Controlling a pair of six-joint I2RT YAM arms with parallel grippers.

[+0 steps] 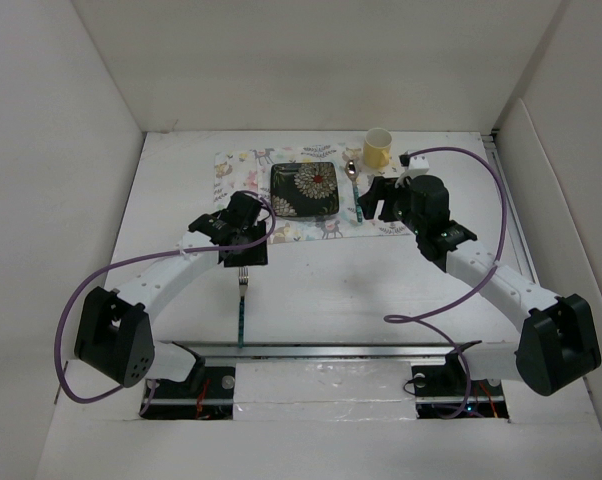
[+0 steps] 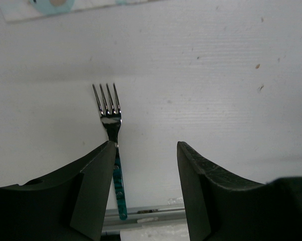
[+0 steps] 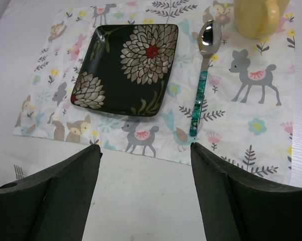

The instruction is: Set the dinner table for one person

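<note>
Dinner table (image 1: 381, 285), white, spanned the workspace under both arms. Placemat (image 1: 243, 165) lay at far middle, holding a black floral plate (image 1: 305, 189), with a spoon (image 1: 355, 190) just right of the plate and a yellow cup (image 1: 378, 148) at the far right corner. Fork (image 2: 111, 113) lay on the bare table nearer the arms, tines pointing away. Left gripper (image 2: 146, 142) hung over it, jaws apart, empty. Right gripper (image 3: 145, 146) was released, empty.

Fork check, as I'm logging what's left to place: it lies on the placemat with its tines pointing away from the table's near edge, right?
Not quite. The fork lies on the bare table, just short of the placemat, not on it. Its tines do point away from the table's near edge. The top view shows this.
</note>
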